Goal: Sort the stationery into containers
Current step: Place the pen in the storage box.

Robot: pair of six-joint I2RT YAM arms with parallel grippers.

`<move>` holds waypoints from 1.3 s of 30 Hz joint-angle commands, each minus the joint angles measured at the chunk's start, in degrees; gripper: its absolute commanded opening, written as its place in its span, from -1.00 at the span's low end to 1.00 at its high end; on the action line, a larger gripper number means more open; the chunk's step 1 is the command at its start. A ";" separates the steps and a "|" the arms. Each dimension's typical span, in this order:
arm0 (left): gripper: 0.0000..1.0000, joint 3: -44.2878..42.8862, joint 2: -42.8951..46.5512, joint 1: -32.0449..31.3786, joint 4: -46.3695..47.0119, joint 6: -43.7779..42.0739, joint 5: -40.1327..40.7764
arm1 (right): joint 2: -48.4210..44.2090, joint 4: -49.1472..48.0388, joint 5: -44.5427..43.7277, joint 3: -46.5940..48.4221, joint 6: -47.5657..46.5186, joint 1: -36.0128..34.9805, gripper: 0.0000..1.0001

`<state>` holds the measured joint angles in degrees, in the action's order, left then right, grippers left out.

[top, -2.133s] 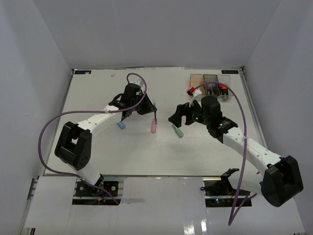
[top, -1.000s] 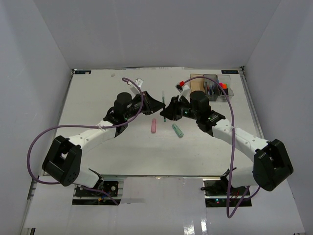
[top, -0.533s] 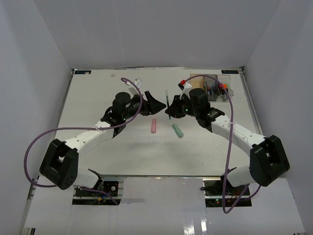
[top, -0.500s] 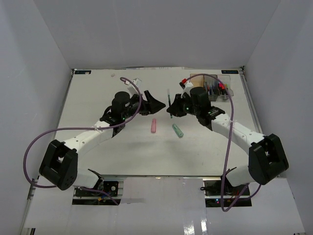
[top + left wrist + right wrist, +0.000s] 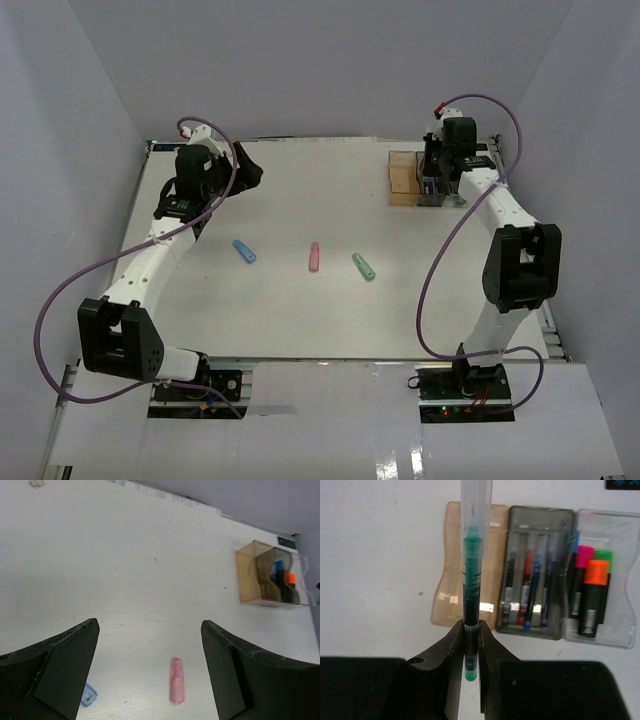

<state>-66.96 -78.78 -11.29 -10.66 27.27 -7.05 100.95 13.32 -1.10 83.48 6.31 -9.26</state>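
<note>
While hovering above the containers point(image 5: 402, 180) at one o'clock on the table point(image 5: 300, 200), pinches a thin pen point(image 5: 471, 595) in the right gripper point(image 5: 471, 637), jaws clamped on the lower barrel. Held upright, likely so as to drop end-first into the narrow smoky grey bin point(image 5: 540, 522), already stocked with four like pens point(image 5: 529, 592) laid side by side. Clear, smooth barrel around a green ink core; slippery-looking plastic. At nine o'clock of the grey one, an amber bin point(image 5: 452, 565), seemingly empty; at three o'clock, a clear bin point(image 5: 620, 580) with chunky highlighters point(image 5: 594, 597), capped pink, green and orange. Spreads the left gripper point(image 5: 150, 655) wide and empty at eleven o'clock, probably parked out of the way. Lying mid-table, short, rounded and matte: blue stick point(image 5: 244, 251), pink stick point(image 5: 314, 257), mint stick point(image 5: 363, 267), apparently bound for amber.
</note>
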 commanded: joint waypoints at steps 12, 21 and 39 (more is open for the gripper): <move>0.88 6.23 1.35 1.88 -1.56 -7.05 8.19 | 18.31 5.84 -3.12 16.18 -8.15 5.74 -0.84; 0.87 6.23 0.56 2.15 -1.56 -6.88 5.20 | 21.84 5.84 -4.25 15.57 -8.15 5.74 -0.54; 0.88 6.14 0.21 2.67 -1.74 -6.52 4.76 | -6.10 3.56 -0.65 -5.50 -12.28 -5.85 0.70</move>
<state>-60.73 -79.09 -9.15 -13.28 20.84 -2.55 98.10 17.82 -3.95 83.15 -4.32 -10.13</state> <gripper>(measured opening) 0.937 0.828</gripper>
